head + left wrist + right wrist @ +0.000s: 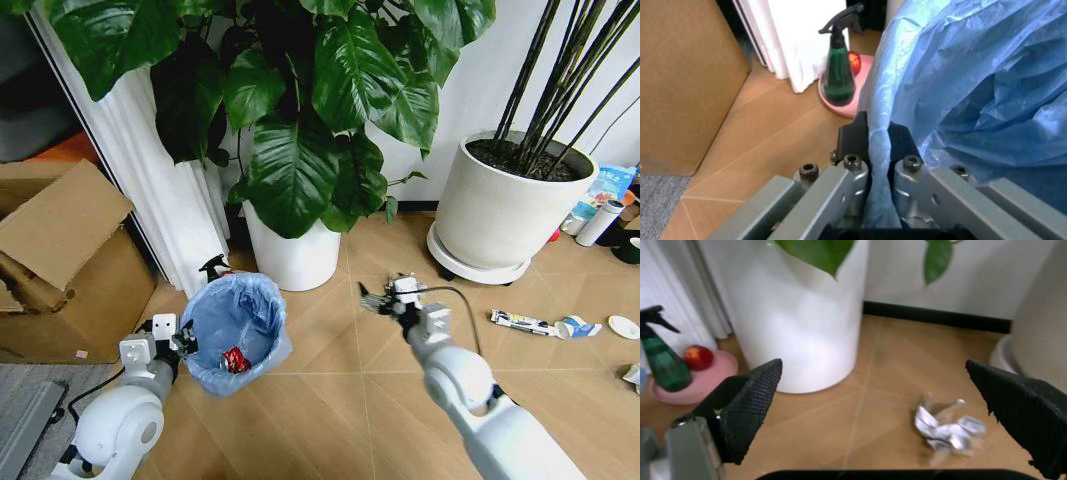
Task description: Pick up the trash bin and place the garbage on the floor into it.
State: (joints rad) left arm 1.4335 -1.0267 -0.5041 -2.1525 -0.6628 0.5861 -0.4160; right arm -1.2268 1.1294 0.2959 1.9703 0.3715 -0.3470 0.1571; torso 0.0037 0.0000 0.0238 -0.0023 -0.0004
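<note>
Blue bag plastic lines the trash bin [236, 333], gripped at its rim by the left gripper [183, 340]; a red can piece [235, 360] lies inside. Left wrist view: fingers [855, 145] pinch that rim. Right wrist view: the right gripper [873, 410] is spread wide, crumpled foil garbage [948, 430] ahead between its fingers. Collecting seems underway; next, lower onto the foil.

Bright even indoor light, soft shadows, right wrist background blurred

A green spray bottle [838, 75] stands beside a white planter [797, 315] and cardboard box [60, 265].
</note>
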